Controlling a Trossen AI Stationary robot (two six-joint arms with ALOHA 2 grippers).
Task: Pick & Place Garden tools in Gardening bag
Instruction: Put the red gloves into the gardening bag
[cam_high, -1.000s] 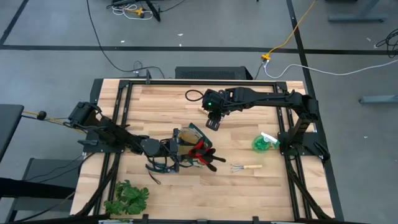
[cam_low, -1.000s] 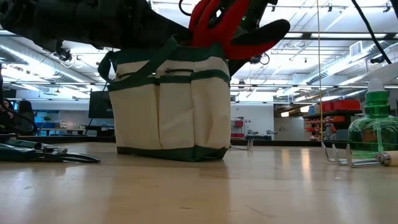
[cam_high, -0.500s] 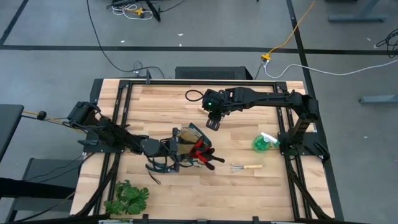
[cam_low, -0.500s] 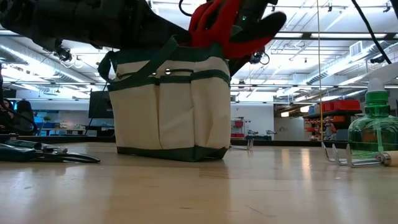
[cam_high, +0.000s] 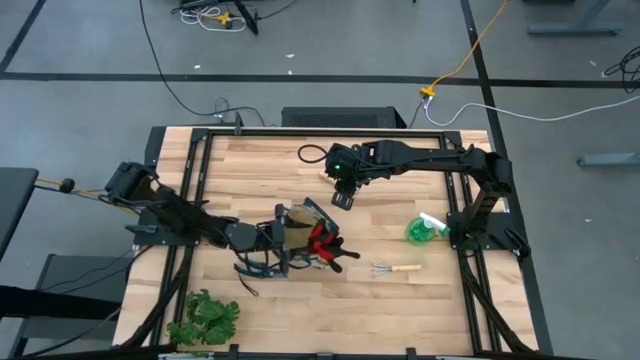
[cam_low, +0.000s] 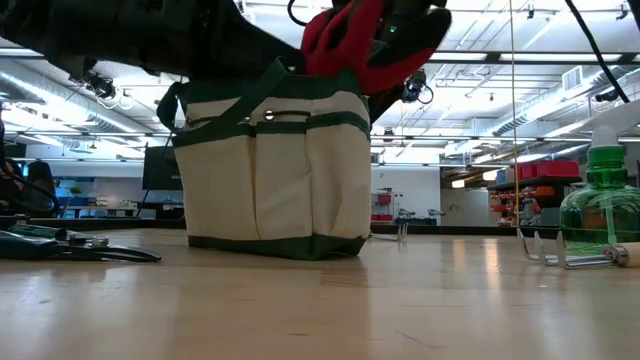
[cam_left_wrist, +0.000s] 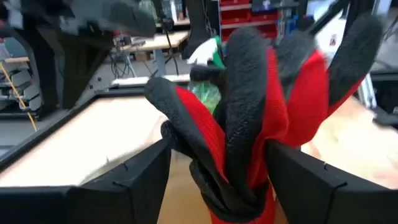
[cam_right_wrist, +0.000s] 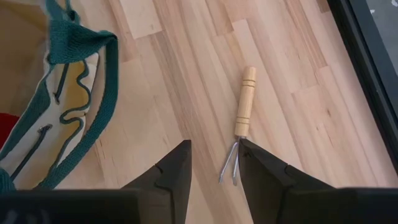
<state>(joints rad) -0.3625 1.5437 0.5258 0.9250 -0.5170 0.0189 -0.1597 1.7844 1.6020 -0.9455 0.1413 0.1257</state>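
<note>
Red-and-black gloves (cam_high: 322, 240) sit between the opening jaws of your left gripper (cam_high: 300, 240), right above the gardening bag (cam_high: 296, 232) mouth — straight down is the drop. Your right gripper (cam_high: 341, 200), jaws spread and empty, hovers beyond the bag — the hand rake (cam_high: 394, 268) lies nearer it.

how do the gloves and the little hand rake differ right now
The gloves are red and black, soft, and being let go by the left pincer above the bag. The hand rake is wood and metal, rigid, and lies flat on the table, ungripped, below the right pincer. Neither is inside the bag.
</note>
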